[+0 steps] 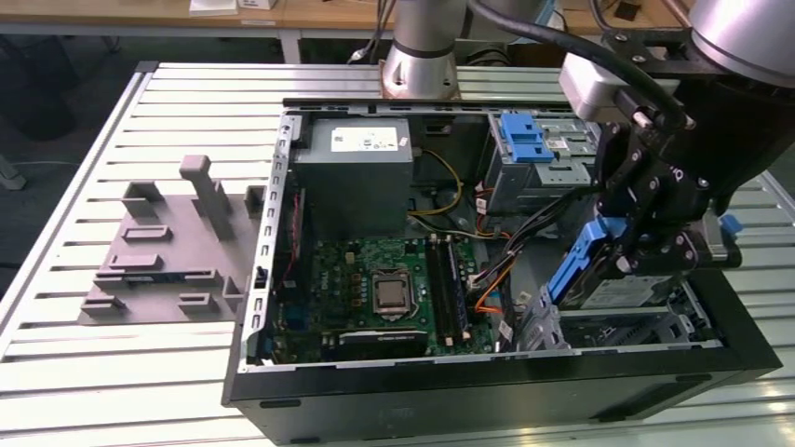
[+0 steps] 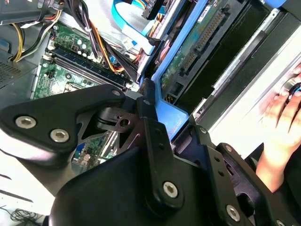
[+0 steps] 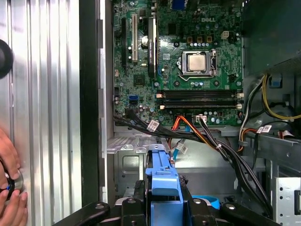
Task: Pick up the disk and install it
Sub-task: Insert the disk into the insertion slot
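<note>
A slatted table [image 1: 74, 372] carries the open case [image 1: 497, 396]. The gripper [image 1: 643, 261] has its fingers clamped on the disk [image 1: 617, 292], tilted over the bay [image 1: 627, 328] just below them. Seating it likely wants it square to the bay, clear of the cables [image 3: 209, 141] beyond the fingertips.

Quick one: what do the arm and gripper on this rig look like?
Silver-grey tubular arm with a rounded grey joint cap; black cables run along it. A pale grey box sits at the wrist. The gripper is matte black, with angular linkage fingers pinned by silver screws.
</note>
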You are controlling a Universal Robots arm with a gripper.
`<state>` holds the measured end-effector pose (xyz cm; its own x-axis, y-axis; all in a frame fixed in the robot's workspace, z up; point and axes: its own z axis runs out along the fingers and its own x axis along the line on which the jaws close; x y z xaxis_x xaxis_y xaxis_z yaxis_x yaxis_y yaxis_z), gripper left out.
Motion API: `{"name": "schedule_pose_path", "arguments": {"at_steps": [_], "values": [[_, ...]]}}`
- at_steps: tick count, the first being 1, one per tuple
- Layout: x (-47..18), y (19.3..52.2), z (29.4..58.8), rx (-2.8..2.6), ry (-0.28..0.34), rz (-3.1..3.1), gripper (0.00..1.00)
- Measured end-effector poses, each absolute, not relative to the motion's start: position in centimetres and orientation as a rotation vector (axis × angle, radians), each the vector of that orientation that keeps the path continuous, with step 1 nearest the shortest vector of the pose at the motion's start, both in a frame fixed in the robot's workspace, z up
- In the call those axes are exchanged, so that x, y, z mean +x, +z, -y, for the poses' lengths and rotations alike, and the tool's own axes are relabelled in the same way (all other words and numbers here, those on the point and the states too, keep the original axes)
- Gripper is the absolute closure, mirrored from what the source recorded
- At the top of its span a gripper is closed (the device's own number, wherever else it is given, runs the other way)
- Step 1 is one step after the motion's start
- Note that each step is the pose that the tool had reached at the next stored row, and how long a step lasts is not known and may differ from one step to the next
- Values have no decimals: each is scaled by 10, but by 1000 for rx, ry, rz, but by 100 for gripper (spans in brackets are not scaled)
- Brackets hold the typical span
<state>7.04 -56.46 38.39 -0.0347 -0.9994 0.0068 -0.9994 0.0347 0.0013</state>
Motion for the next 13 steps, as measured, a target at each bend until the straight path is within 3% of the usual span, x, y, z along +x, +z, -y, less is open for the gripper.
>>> {"name": "schedule_pose_path", "arguments": {"at_steps": [13], "values": [[70, 376, 565, 2178, 6, 2255, 64]]}}
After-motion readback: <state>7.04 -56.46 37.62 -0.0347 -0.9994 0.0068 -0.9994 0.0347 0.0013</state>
